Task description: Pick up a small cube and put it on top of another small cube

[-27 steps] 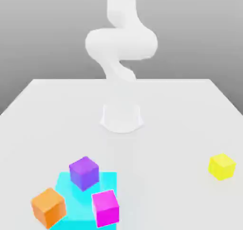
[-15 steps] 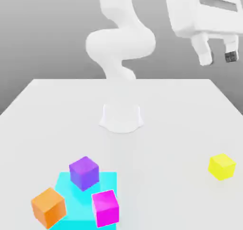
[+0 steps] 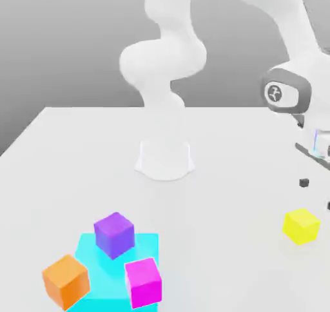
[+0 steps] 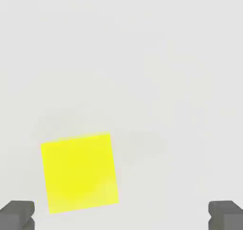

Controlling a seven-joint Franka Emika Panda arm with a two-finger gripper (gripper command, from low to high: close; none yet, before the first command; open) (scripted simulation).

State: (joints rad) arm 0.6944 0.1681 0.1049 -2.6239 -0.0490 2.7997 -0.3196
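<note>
— Tool [image 4: 121,215] state?
— Spread wide: two dark fingertips [image 4: 17,214] far apart in the hand view, nothing between them. Holding nothing.

— Yellow cube [image 3: 301,225]?
— Sitting flat on the white bench [image 3: 213,207], out toward 3 o'clock in the exterior view, alone. In the hand view, the yellow cube [image 4: 79,172] lying beneath the tool, off-centre, nearer one fingertip than the other, touching neither.

— Arm [image 3: 287,78]?
— Reaching down at the exterior view's right, wrist above the yellow cube; one dark fingertip [image 3: 304,182] visible just above and apart from it. White base [image 3: 165,159] near the bench's middle, toward 12 o'clock from the other cubes.

— Other cubes?
— Grouped at about 7 o'clock, well apart from the yellow one. Purple cube [image 3: 114,234] resting on the far part of a flat cyan square [image 3: 103,272]. Magenta cube [image 3: 143,282] at the square's near edge, toward 5 o'clock from the purple. Orange cube [image 3: 65,281] at 8 o'clock from the purple, beside the square's edge on the exterior view's left. None stacked on another.
</note>
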